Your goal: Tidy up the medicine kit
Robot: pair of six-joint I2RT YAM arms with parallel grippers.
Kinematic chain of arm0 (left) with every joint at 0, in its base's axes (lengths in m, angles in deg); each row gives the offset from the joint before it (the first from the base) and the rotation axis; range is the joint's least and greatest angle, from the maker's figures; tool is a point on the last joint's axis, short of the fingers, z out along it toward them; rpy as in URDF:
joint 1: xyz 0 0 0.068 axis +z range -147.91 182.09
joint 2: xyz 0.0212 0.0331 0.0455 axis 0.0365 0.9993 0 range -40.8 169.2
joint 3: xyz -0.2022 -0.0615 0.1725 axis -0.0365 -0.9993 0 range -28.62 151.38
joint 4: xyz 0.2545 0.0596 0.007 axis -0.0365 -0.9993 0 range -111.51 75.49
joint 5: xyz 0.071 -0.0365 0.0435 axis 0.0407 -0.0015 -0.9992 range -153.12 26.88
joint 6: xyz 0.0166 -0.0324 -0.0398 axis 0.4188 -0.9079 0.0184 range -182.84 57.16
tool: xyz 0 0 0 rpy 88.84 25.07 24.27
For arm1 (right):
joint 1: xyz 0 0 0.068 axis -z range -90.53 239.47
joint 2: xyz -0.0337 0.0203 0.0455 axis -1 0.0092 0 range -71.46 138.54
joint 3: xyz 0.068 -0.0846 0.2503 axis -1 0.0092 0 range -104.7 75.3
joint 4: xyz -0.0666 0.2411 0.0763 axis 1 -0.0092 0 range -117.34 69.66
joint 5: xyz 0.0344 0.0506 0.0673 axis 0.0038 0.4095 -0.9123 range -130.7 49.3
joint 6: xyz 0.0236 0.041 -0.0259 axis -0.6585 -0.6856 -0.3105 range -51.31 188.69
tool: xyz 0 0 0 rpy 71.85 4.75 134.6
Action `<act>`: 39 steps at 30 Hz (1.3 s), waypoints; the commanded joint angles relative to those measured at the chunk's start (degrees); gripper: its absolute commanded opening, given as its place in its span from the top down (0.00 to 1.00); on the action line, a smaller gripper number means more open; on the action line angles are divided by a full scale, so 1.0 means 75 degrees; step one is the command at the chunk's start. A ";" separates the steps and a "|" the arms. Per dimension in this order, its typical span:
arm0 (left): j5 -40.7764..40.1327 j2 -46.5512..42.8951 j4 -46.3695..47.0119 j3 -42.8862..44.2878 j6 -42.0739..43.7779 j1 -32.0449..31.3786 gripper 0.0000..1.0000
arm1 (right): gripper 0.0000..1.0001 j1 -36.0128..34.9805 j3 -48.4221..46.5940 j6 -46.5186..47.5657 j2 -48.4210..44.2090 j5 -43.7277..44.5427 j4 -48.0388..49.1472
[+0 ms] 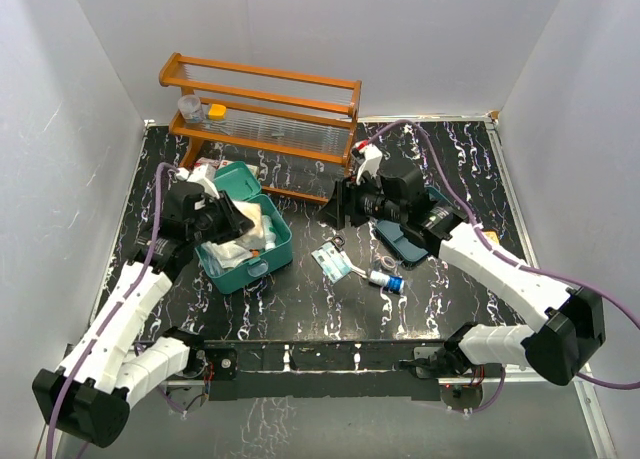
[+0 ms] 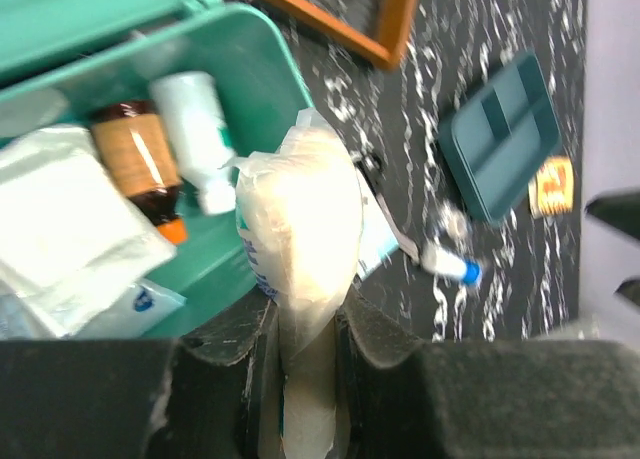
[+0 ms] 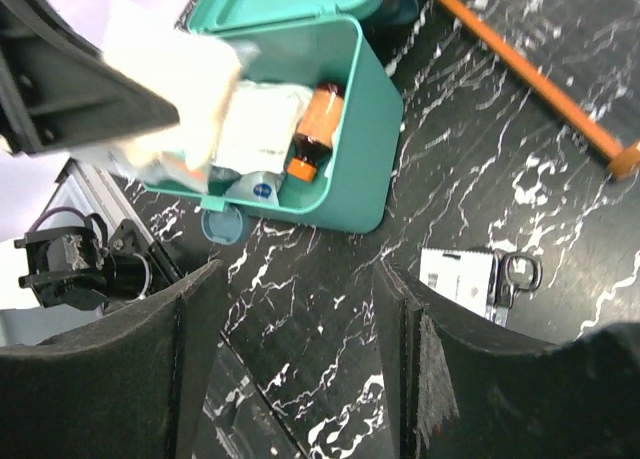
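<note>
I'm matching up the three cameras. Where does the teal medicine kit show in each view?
Top external: medicine kit left of centre, lid open.
Left wrist: upper left, inside showing, behind the gripped white packet.
Right wrist: upper centre, lid open.
Shared landmark: the wooden rack.

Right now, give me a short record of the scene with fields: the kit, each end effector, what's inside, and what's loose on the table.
Kit: teal-green rectangular plastic medicine kit, lid open
Left end effector: shut on clear plastic packet of white padding, over the kit
Right end effector: open, empty, above the black marbled table
Inside kit: brown bottle with orange cap, white bottle, white pouches
Loose on table: dark teal compartment tray, small white tube with blue cap
</note>
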 commanded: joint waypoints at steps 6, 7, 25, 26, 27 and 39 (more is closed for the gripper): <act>-0.2770 -0.0111 -0.0173 -0.0413 -0.0915 0.0053 0.85 | 0.42 0.0017 0.0405 -0.0814 0.0044 -0.0093 0.0777; -0.2778 -0.0047 -0.0150 -0.0523 -0.0970 0.0047 0.85 | 0.42 0.0019 0.0420 -0.0850 0.0060 -0.0082 0.0805; -0.3231 0.1353 0.0233 -0.1166 -0.0499 0.0330 0.82 | 0.42 0.0009 0.0302 -0.0998 0.0408 -0.0207 0.0788; -0.3266 0.1383 0.0238 -0.1180 -0.0468 0.0333 0.82 | 0.42 0.0010 0.0300 -0.1007 0.0418 -0.0197 0.0787; -0.3327 0.1406 0.0218 -0.1195 -0.0432 0.0334 0.83 | 0.42 0.0013 0.0292 -0.1013 0.0437 -0.0204 0.0787; -0.3599 0.1557 0.0190 -0.0944 -0.0295 0.0333 0.81 | 0.42 0.0012 0.0269 -0.1037 0.0520 -0.0278 0.0810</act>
